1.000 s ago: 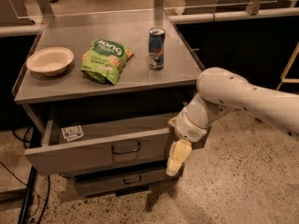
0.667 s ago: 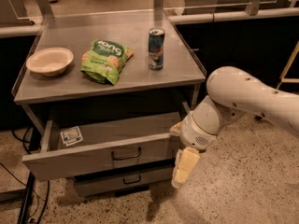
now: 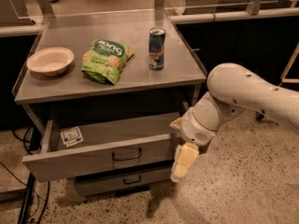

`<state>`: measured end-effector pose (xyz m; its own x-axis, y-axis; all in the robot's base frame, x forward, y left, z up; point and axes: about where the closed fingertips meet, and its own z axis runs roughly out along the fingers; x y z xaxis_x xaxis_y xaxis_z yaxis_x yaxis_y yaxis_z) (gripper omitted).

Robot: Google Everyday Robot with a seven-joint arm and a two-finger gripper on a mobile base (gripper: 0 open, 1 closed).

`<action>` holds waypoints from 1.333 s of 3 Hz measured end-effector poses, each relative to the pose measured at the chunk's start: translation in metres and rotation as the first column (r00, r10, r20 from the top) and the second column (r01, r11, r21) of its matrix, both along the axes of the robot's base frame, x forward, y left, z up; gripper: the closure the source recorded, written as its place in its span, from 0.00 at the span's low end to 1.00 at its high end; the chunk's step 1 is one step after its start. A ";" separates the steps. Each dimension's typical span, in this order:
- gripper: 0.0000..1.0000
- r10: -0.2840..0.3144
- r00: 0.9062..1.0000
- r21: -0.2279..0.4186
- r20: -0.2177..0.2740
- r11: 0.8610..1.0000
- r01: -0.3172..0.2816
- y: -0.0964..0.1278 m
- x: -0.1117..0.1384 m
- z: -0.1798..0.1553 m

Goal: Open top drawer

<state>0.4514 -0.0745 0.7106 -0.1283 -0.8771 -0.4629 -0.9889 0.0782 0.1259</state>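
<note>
Your pincer (image 3: 181, 167), a pale blocky shape, points down just beside the right end of the top drawer (image 3: 84, 160), and it is open. That drawer, flat grey metal with a dark loop handle (image 3: 126, 154), stands pulled out under the bench (image 3: 140, 31), with a small white card (image 3: 71, 136) on its floor. On the smooth metal bench top sit a round cream bowl (image 3: 50, 60), a crinkled green bag (image 3: 106, 59) and a slim can (image 3: 157, 48).

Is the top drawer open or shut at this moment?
Open: the top drawer is pulled out, its floor and white card visible. The gripper hangs beside its front corner.
</note>
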 end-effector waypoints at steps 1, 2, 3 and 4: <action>0.00 -0.007 1.000 -0.010 0.020 1.000 0.007 -0.005 0.023 -0.001; 0.00 -0.008 1.000 -0.038 -0.001 0.999 0.008 -0.005 0.036 -0.027; 0.00 -0.002 0.999 -0.057 -0.040 0.998 0.000 -0.002 0.039 -0.054; 0.00 0.004 0.998 -0.063 -0.060 0.998 -0.008 0.000 0.036 -0.059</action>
<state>0.4871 -0.0745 0.6518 -0.1486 -0.9053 -0.3979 -0.9802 0.0817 0.1802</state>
